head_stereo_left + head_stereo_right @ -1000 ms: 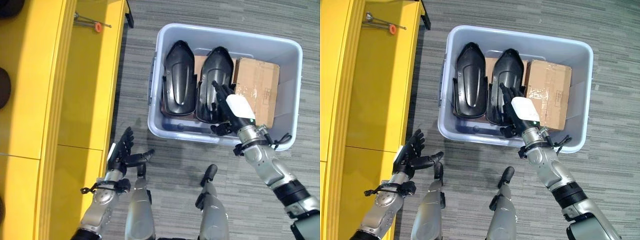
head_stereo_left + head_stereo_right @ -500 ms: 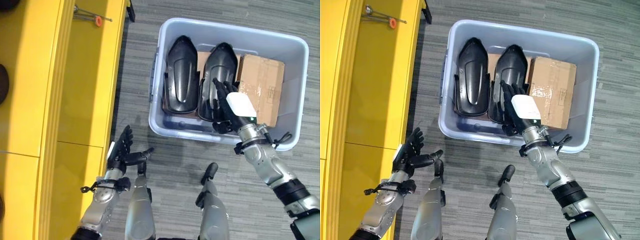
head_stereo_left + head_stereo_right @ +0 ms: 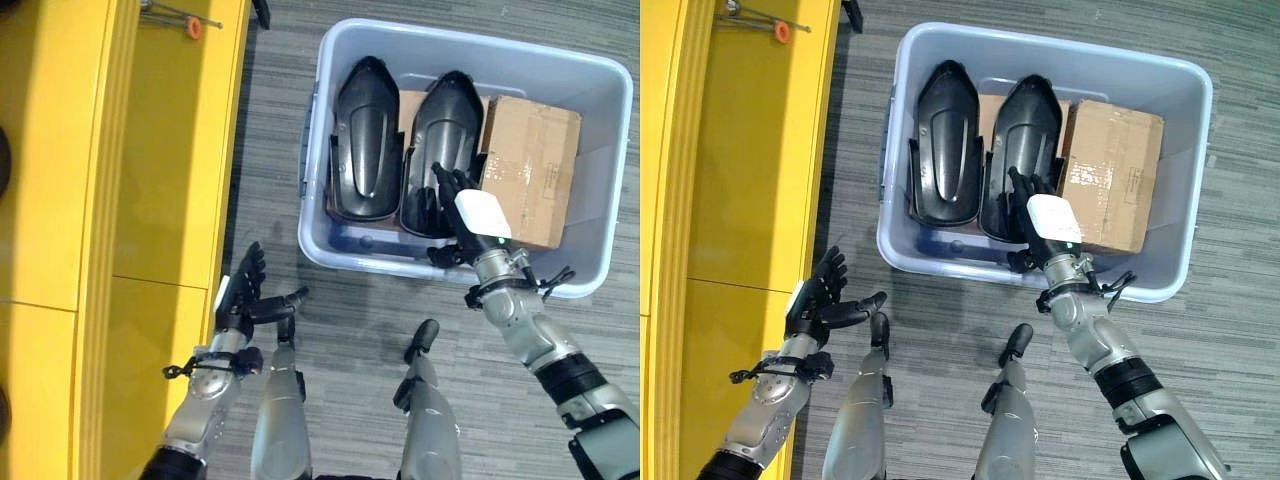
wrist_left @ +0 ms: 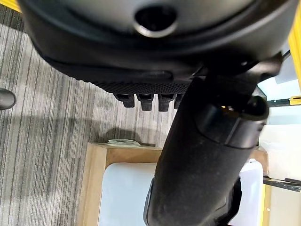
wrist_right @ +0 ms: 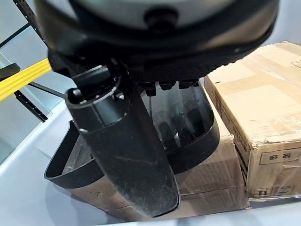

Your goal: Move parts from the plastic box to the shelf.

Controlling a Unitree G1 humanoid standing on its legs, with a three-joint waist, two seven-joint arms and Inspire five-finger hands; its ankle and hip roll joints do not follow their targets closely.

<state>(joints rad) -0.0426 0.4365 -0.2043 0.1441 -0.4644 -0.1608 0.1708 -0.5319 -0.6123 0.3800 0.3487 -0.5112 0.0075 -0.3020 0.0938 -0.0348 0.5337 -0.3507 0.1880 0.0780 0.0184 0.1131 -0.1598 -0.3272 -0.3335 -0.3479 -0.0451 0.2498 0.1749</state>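
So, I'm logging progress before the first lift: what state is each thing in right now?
plastic box: open-topped, on the floor, loaded.
left black part: lying in the box, untouched.
right black part: lying in the box, right hand's fingers over its near end.
cardboard box: closed, taped, in the box.
right hand: open, reaching in.
left hand: open, idle beside the shelf.
yellow shelf: no parts placed here yet.
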